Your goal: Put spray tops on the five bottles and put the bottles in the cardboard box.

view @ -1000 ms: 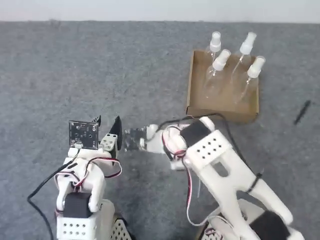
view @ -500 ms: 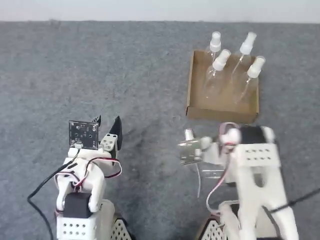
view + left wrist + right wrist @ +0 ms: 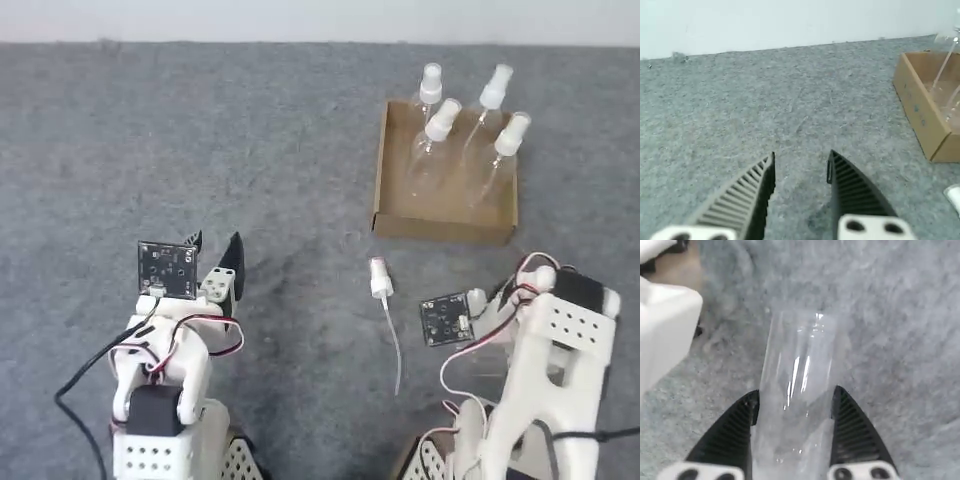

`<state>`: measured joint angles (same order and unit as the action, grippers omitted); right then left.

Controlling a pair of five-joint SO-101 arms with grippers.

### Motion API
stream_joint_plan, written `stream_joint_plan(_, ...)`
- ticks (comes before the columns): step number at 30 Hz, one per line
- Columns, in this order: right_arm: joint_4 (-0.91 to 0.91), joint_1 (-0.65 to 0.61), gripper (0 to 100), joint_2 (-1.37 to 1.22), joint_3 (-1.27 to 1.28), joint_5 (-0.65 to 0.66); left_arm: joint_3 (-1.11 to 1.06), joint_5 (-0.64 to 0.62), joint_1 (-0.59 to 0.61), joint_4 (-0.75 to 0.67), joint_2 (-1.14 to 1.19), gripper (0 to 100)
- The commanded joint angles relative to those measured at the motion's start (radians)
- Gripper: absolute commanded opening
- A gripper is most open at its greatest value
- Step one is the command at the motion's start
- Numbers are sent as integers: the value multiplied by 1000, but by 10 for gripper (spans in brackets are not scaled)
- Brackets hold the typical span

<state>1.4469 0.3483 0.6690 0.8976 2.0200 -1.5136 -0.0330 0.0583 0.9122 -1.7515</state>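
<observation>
- Bottle (image 3: 800, 350), clear, is sitting pinched in my right claw (image 3: 796, 392).
- Cardboard box (image 3: 440, 228) ahead of that claw is holding four topped bottles (image 3: 428, 160).
- My left claw (image 3: 801, 156) is hanging spread.
- Spray top (image 3: 380, 278) is lying between both claws.

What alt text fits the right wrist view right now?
A clear bottle is gripped in the right pincer, one black ridged finger on either side of it, with the grey felt of the table behind.

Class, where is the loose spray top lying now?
In the high view, the spray top lies on the mat, right of centre, just short of the box.
</observation>
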Motion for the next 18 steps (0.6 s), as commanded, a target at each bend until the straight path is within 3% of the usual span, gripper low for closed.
stream_joint_plan(1,-76,56,122,36,23,14,30,-2,0,-31,-14,152)
stream_joint_plan(6,-260,116,194,47,135,8,30,-2,-2,-29,-14,152)
stream_joint_plan(9,-335,133,198,48,153,-75,30,-2,-2,-29,-14,152)
stream_joint_plan(13,-381,119,195,48,127,-269,30,-2,-2,-29,-14,152)
stream_joint_plan(18,-378,97,194,48,40,-626,30,-2,-2,-29,-14,152)
